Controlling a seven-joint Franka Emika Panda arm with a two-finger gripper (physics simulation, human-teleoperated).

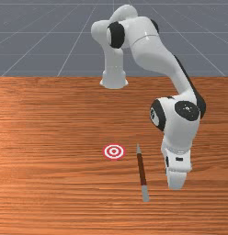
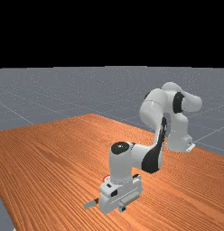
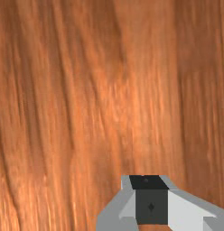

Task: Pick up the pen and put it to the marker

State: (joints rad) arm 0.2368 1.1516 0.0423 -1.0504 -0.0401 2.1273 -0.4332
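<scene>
The brown-bodied pen (image 1: pixel 142 172) lies on the wooden table (image 1: pixel 51 183), its pointed grey tip toward the arm's base (image 1: pixel 114 75) and its blunt light-grey end toward the front view's bottom. In the far view, that blunt end sticks out past the hand toward the far view's left. Near the pointed tip, on the front view's left, is the flat red-and-white ringed target (image 1: pixel 114 151); pen and target are apart. On the pen's other side, at the front view's right, is the gripper (image 1: pixel 176 163), which is not holding the pen. In the wrist view the gripper (image 3: pixel 151 198) has its dark fingertips pressed together with nothing pinched between them, and wood grain lies beyond them.
</scene>
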